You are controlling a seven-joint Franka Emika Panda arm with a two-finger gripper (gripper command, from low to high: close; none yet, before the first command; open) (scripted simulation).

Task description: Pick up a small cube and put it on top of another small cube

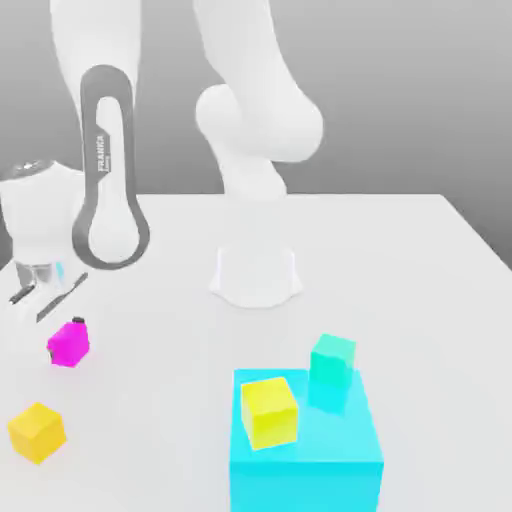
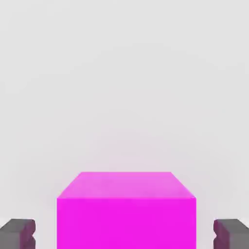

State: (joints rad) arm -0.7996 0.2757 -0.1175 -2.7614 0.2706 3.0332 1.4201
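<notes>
The white table [image 1: 420,260] carries everything, and the white arm [image 1: 110,160] leans down over its left side in the exterior view. On the near part of the table, right of centre, stands the big cyan block [image 1: 305,455]. Two smaller cubes sit on its top: a yellow cube [image 1: 269,412] toward its near left and a teal cube [image 1: 331,368] at its far right edge. A second yellow cube [image 1: 37,431] lies alone on the table at the near left.

The small magenta cube [image 1: 69,342] rests on the table at the left, a little beyond that lone yellow cube and well apart from the cyan block. The gripper [image 1: 45,297] is tilted just above and beside it. In the hand view the magenta cube [image 2: 126,211] sits between the two dark fingers [image 2: 18,233], which are spread, with a clear gap showing on each side of the cube. They are not yet pinching it.

The step in hand looks like the grasp: the cube is bracketed but not held. The next move calls for the fingers to close squarely on the cube's opposite faces, then a straight lift before carrying it to another small cube, the lone yellow one being the nearest candidate.
</notes>
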